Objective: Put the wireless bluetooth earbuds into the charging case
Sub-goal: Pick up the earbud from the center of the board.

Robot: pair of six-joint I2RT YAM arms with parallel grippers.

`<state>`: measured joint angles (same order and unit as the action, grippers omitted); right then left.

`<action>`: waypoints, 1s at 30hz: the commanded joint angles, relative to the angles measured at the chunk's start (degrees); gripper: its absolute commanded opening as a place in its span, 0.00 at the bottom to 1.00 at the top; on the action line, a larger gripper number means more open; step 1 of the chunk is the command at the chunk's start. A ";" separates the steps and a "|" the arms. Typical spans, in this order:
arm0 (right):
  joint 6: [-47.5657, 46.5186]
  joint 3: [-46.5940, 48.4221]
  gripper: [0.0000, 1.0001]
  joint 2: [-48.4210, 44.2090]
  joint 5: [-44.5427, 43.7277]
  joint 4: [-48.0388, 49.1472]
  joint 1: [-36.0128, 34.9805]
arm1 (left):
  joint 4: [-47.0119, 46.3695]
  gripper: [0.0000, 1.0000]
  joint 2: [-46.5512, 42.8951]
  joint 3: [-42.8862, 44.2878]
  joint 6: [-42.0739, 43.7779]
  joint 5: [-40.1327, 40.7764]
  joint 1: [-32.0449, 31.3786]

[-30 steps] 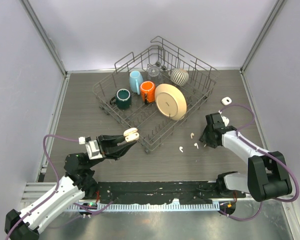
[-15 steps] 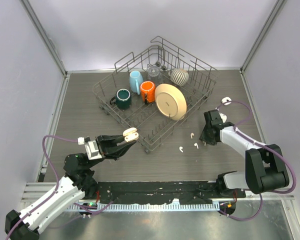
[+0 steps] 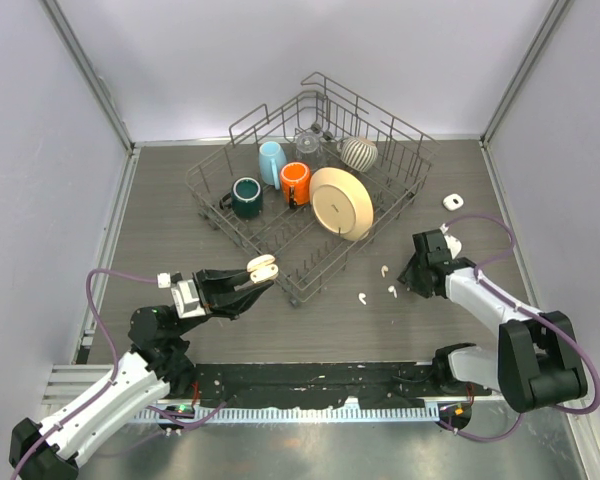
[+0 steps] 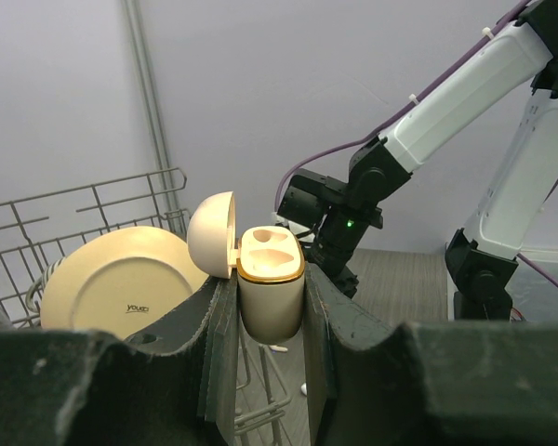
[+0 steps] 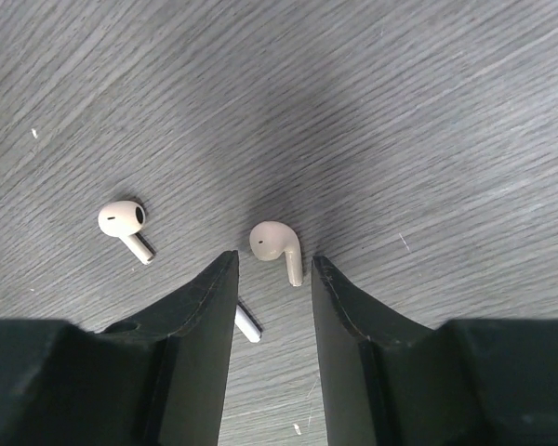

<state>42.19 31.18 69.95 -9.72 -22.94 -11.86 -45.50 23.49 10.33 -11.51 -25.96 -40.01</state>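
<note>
A: How is the charging case held?
B: It is clamped, lid open, by the left gripper, just in front of the dish rack.
A: And the earbuds?
B: Three are seen lying right of the rack's near corner. One is straddled, ungripped, by the parted right gripper.

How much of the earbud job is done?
Done: the left tool holds the case, lid open, slots empty. In hand: the right tool is open over one earbud on the table. Left: grab it, seat it, then another earbud.
</note>
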 commanded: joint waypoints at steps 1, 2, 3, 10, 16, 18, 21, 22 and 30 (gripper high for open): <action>3.16 -1.21 0.43 -0.87 0.31 -1.41 -0.27 | -2.32 0.00 0.07 0.83 0.35 0.73 -0.16; 2.98 -1.03 0.43 -0.70 1.09 -1.41 -0.36 | -2.32 0.00 -0.02 0.83 0.43 0.73 -0.16; 2.81 -0.77 0.43 -0.35 1.19 -1.58 -0.45 | -2.40 0.00 0.16 0.75 0.43 0.73 -0.16; 1.05 -0.42 0.43 2.55 2.77 0.44 -0.71 | -2.84 0.00 0.07 0.57 0.17 0.64 -0.16; 0.78 0.55 0.43 3.44 3.74 0.97 -1.41 | -2.76 0.00 -0.02 0.66 0.08 0.82 -0.16; 0.96 0.81 0.43 3.35 4.26 1.14 -1.59 | -2.84 0.00 0.07 0.66 0.08 0.91 -0.16; -0.26 1.87 0.43 2.91 1.47 -0.35 -2.12 | -3.11 0.00 0.42 0.75 0.08 0.73 -0.16; -0.71 2.30 0.43 2.82 0.50 -1.83 -2.12 | -3.20 0.00 0.77 0.83 0.08 0.64 -0.16; -2.91 4.42 0.43 2.55 -6.02 -5.36 -2.03 | -3.28 0.00 0.86 0.75 0.08 0.47 -0.16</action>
<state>40.77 33.32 72.05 -10.92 -25.47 -13.76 -45.65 24.27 10.33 -11.53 -25.96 -40.01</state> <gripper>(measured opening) 0.430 0.310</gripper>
